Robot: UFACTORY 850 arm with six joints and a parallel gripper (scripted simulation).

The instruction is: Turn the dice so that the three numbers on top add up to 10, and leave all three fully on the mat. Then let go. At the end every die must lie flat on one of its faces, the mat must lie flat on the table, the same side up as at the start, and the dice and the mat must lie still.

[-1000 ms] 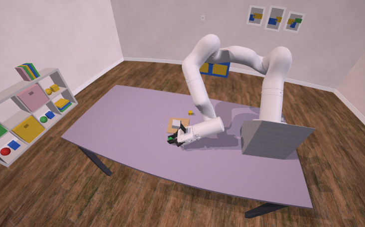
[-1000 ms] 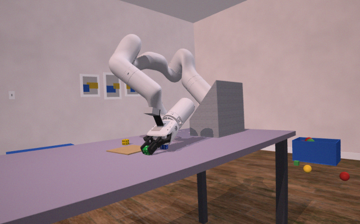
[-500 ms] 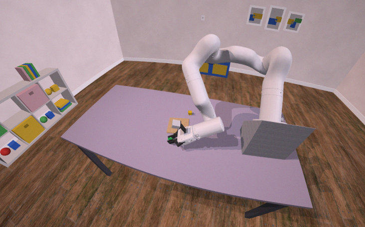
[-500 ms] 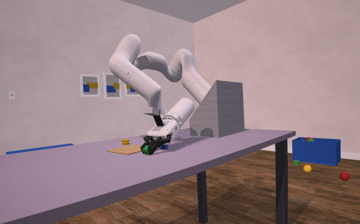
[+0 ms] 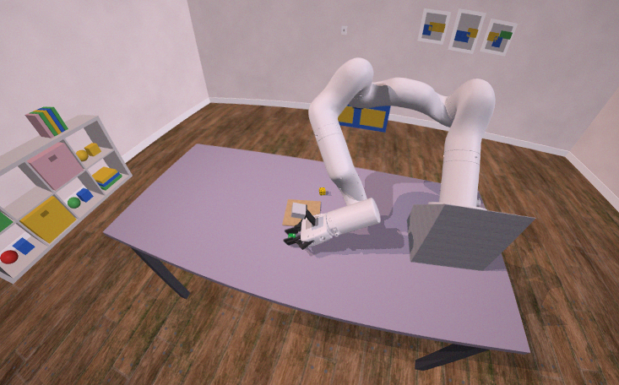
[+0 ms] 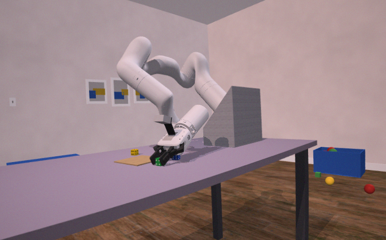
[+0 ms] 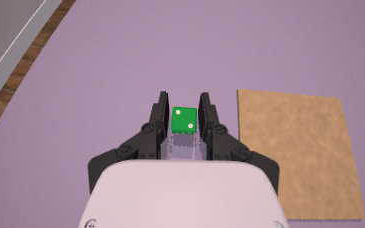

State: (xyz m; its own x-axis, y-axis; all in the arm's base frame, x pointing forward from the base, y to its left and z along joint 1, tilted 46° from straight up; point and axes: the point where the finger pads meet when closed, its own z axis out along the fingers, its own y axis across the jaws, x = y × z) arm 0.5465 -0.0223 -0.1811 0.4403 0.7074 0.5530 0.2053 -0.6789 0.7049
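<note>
My gripper (image 5: 286,236) (image 6: 157,163) (image 7: 184,101) is partly open, low over the table. The green die (image 5: 291,235) (image 6: 158,161) (image 7: 184,120) stands between its fingers, with a gap on each side in the wrist view. It seems flat on the table, off the mat, with a two-pip face up. The tan mat (image 5: 288,220) (image 6: 125,161) (image 7: 300,160) lies flat beside the gripper, to the right in the wrist view, with no die on it there. The yellow die (image 5: 322,191) (image 6: 134,152) is on the table just beyond the mat. The blue die (image 6: 176,157) is behind the fingers; the top view hides it.
The purple table (image 5: 235,191) (image 6: 69,185) (image 7: 105,75) carries the arm's grey base block (image 5: 469,239) (image 6: 245,119) at one end. The wrist camera housing (image 5: 298,209) (image 6: 163,119) sticks out above the mat in the top view. The arm's forearm stands close to the yellow die.
</note>
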